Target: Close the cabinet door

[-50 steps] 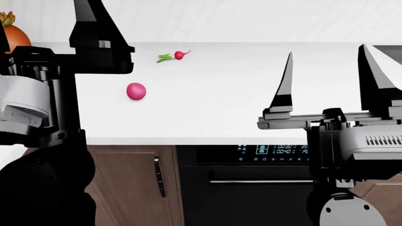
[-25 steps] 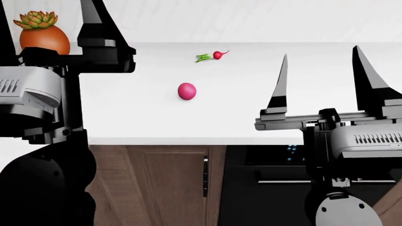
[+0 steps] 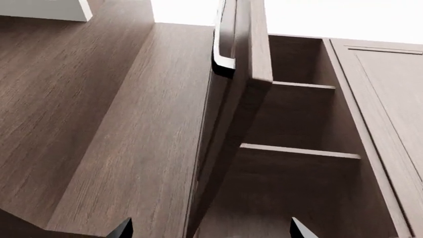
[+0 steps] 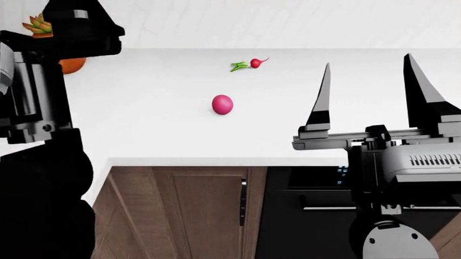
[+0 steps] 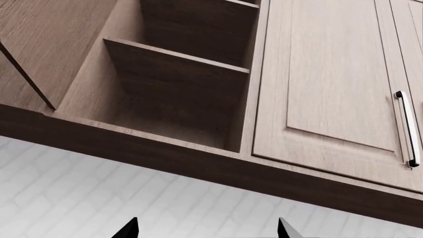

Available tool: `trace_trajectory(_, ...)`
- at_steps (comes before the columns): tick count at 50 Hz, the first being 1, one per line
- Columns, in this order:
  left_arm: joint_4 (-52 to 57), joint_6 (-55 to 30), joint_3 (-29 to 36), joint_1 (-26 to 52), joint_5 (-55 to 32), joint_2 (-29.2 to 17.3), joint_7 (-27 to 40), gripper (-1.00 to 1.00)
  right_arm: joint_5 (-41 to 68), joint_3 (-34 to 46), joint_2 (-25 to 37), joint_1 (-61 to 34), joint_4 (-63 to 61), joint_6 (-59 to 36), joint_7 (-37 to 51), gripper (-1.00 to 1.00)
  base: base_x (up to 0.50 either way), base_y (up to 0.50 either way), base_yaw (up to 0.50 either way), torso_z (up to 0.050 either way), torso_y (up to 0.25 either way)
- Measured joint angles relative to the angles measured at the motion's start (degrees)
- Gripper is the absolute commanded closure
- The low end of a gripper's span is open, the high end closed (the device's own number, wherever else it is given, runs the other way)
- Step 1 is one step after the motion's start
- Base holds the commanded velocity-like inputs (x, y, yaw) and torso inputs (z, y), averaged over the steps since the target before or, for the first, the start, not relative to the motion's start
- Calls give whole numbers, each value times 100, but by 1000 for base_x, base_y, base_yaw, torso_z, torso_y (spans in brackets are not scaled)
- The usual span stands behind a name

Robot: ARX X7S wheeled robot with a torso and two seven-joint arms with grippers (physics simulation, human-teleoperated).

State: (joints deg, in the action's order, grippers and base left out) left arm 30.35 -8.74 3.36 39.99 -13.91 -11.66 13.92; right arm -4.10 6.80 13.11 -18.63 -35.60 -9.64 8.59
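Cabinet door (image 3: 235,99) stands open, edge-on, handle (image 3: 225,39) lengthwise; two shelves (image 3: 300,151). Right gripper (image 4: 367,89) wide; left gripper (image 3: 208,229) wide.

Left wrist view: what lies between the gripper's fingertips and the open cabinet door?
Nothing: in the left wrist view the left gripper and open cabinet door are separated by bare air, with shelves behind.

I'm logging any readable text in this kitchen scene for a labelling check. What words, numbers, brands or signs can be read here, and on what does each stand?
No text can be read in full.
Oven display: a few small blue-lit marks at the dark panel's edge, too small and mostly hidden behind the right gripper to read.
Upper cabinet door, shelves, closed door, countertop, radish: no lettering visible.
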Motion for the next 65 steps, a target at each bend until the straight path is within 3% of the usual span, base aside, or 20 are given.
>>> trace_trajectory(12, -380, 28, -470, 462, -390, -143, 26, -100, 67, 12, 24, -16, -17, -28, 35, -100, 0, 0, 0, 0, 0)
trace_trajectory(31, -462, 97, -500, 514, -477, -240, 13, -100, 100, 48, 67, -26, 4, -22, 115, -100, 11, 0, 0, 0, 0)
trace_trajectory(51, -452, 119, -439, 455, -536, -279, 36, -100, 81, 130, 130, -34, 70, 37, 180, -100, 488, 0, 0, 0, 0)
trace_trajectory(65, -423, 117, -407, 428, -571, -305, 74, -100, 124, 130, 167, 6, 35, 93, 235, -100, 61, 0, 0, 0, 0)
